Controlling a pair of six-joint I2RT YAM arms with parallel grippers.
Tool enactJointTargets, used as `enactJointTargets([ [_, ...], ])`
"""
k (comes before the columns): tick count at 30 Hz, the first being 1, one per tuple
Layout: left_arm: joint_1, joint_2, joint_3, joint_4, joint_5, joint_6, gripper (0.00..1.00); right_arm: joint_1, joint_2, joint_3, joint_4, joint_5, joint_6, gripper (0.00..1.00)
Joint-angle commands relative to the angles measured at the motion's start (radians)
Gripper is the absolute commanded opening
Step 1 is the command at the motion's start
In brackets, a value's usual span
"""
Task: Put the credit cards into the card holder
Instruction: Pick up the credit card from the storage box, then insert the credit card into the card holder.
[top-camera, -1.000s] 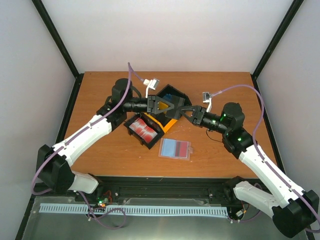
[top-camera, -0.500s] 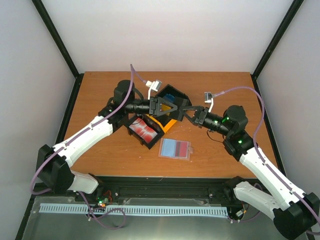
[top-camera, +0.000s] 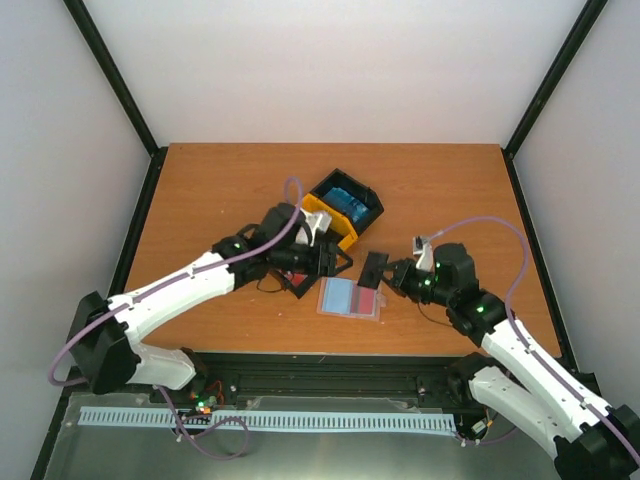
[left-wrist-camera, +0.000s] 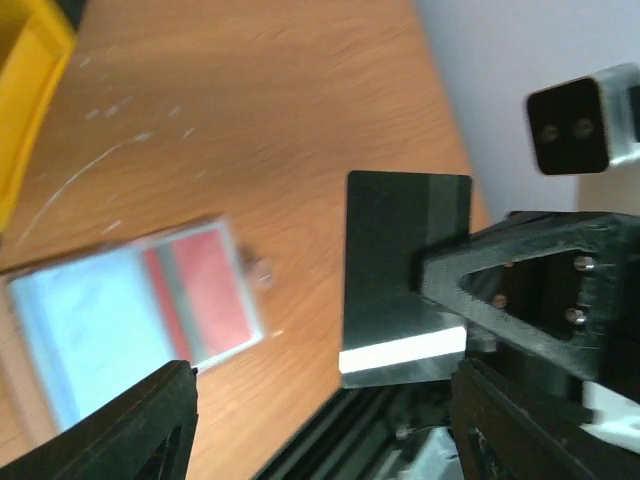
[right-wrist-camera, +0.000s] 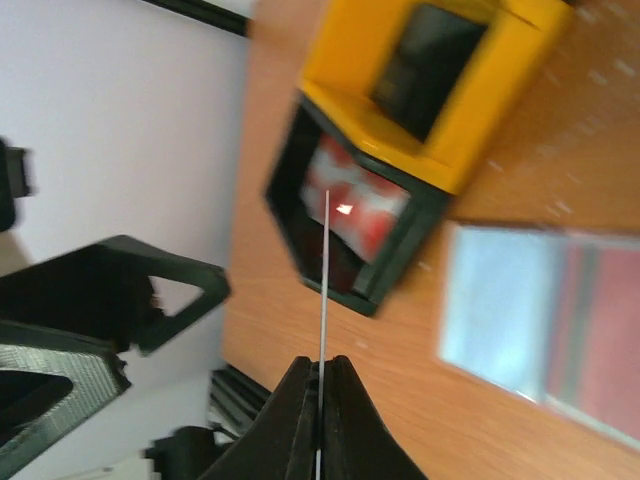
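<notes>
A black credit card (top-camera: 373, 268) is pinched on edge in my shut right gripper (top-camera: 387, 276), just above the right end of the card holder (top-camera: 351, 298). The holder lies open and flat on the table, with a blue and a red card behind its clear pockets. In the right wrist view the card (right-wrist-camera: 325, 270) shows only as a thin line rising from the shut gripper (right-wrist-camera: 320, 375). My left gripper (top-camera: 336, 264) stands open just left of the card, nothing between its fingers. The left wrist view shows the card (left-wrist-camera: 400, 270) face on and the holder (left-wrist-camera: 130, 310) to its left.
A yellow bin (top-camera: 322, 222) and a black bin of blue cards (top-camera: 347, 199) stand behind the grippers. A black bin of red-and-white cards (right-wrist-camera: 350, 215) sits beside the yellow one (right-wrist-camera: 430, 110), under the left arm in the top view. The table's near edge is close below the holder.
The black card passed from the left gripper to the right one. The left gripper opened and drew back; the right gripper shut and carried the card from over the bins toward the holder.
</notes>
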Motion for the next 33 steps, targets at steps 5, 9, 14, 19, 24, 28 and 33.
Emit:
enactJointTargets([
  [5,-0.101,0.143,-0.100,-0.066,-0.181,0.075,0.63,0.056,0.062,-0.169,0.020,0.086,-0.022,0.03],
  [9,-0.103,0.228,-0.127,-0.047,-0.173,0.093,0.49,0.062,0.152,-0.199,0.107,0.073,-0.047,0.03],
  [14,-0.104,0.257,-0.148,-0.030,-0.238,0.125,0.42,0.072,0.286,-0.222,0.245,0.103,-0.052,0.03],
  [19,-0.104,0.297,-0.149,-0.030,-0.261,0.150,0.41,0.073,0.419,-0.194,0.346,0.075,-0.073,0.03],
  [24,-0.104,0.338,-0.154,-0.020,-0.268,0.152,0.41,0.072,0.485,-0.193,0.394,0.066,-0.076,0.03],
  [28,-0.104,0.374,-0.141,-0.034,-0.286,0.161,0.41,0.069,0.511,-0.189,0.405,0.055,-0.089,0.03],
  [33,-0.104,0.402,-0.122,-0.072,-0.317,0.169,0.37,0.064,0.541,-0.194,0.427,0.043,-0.095,0.03],
])
